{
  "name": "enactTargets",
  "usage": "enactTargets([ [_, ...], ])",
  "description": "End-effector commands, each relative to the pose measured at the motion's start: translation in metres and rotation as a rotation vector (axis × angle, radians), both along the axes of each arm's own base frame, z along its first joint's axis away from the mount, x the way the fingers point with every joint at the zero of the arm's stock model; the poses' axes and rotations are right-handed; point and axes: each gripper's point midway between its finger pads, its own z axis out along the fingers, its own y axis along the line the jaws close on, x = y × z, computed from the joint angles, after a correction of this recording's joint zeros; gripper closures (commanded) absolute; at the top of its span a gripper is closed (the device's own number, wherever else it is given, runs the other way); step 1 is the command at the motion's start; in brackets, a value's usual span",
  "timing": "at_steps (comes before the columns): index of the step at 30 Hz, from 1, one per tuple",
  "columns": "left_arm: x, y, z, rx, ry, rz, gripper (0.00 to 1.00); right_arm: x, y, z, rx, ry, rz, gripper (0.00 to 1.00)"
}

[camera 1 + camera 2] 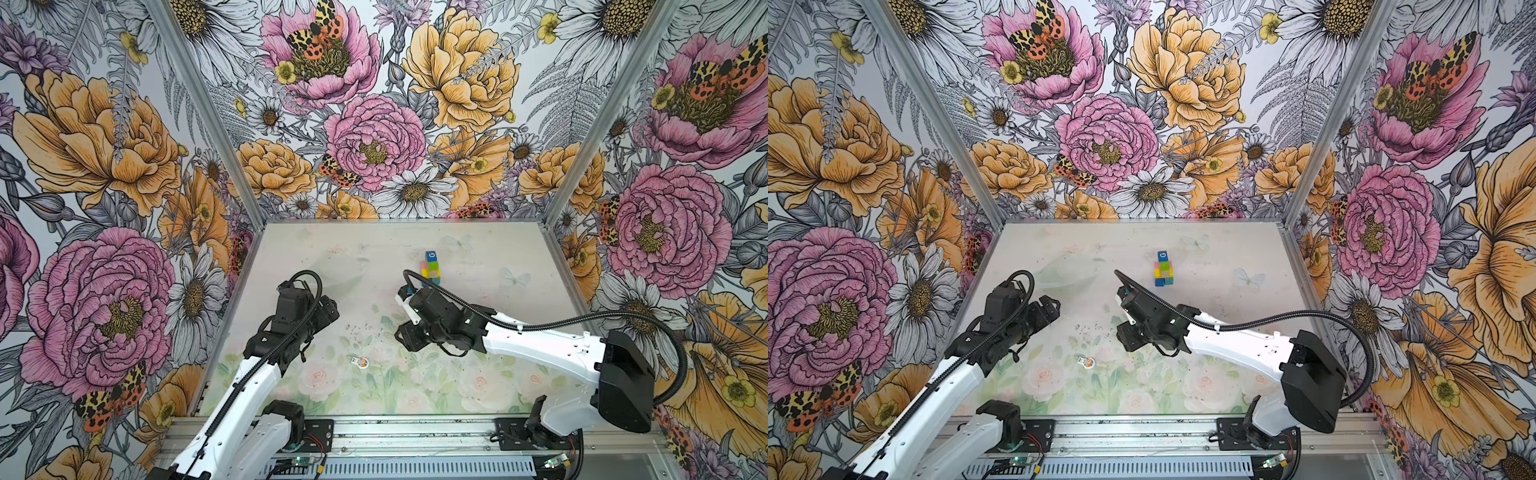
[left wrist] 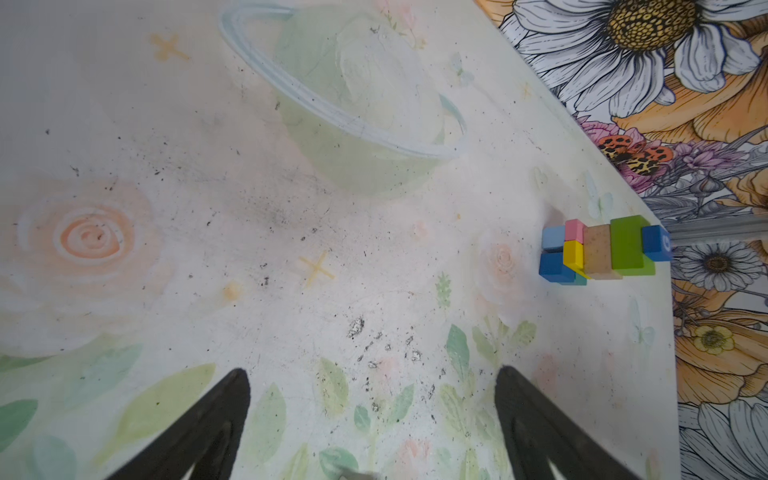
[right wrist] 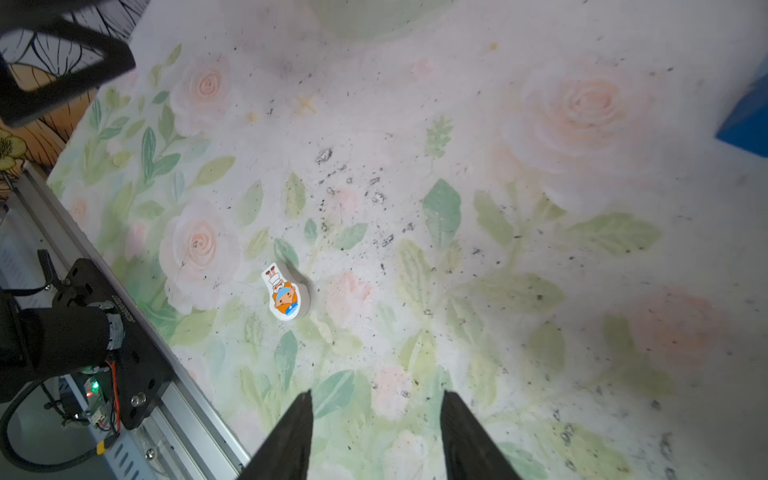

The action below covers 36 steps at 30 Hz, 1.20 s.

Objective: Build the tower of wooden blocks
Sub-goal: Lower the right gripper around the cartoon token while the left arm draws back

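The tower stands at the back of the table, right of centre. In the left wrist view it shows light blue, dark blue and teal cubes lowest. Above them come pink and yellow bricks, a bare-wood brick, a green brick and a dark blue lettered cube on top. My left gripper is open and empty, well short of the tower. My right gripper is open with a narrower gap, empty, over bare mat. A blue cube's corner shows at that view's edge.
A small white token with a cartoon figure lies on the mat near the front middle. Both arms hover mid-table, the right arm just in front of the tower. Floral walls close three sides, and an aluminium rail runs along the front.
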Motion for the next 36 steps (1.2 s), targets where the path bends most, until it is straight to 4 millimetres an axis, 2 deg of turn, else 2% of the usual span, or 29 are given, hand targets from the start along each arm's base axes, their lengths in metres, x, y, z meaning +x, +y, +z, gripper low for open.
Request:
enactTargets([
  [1,0.009,-0.001,0.024,-0.039,-0.079,-0.032,0.07,-0.004,0.030,-0.014,0.029,-0.027,0.072,0.47],
  [6,0.009,0.008,0.020,-0.048,-0.074,-0.014,0.06,-0.024,0.062,-0.030,-0.038,-0.085,0.203,0.41],
  [14,0.009,0.016,0.009,-0.078,-0.068,0.009,0.04,-0.043,0.088,-0.049,-0.130,-0.195,0.329,0.35],
  [19,0.007,0.019,0.003,-0.088,-0.064,0.018,0.05,-0.043,0.094,-0.067,-0.166,-0.191,0.342,0.35],
  [23,0.006,0.018,0.004,-0.099,-0.073,0.014,0.05,-0.038,0.098,-0.075,-0.193,-0.205,0.346,0.40],
  [36,0.007,0.021,0.007,-0.108,-0.092,0.031,0.04,-0.029,0.107,-0.092,-0.259,-0.225,0.370,0.54],
])
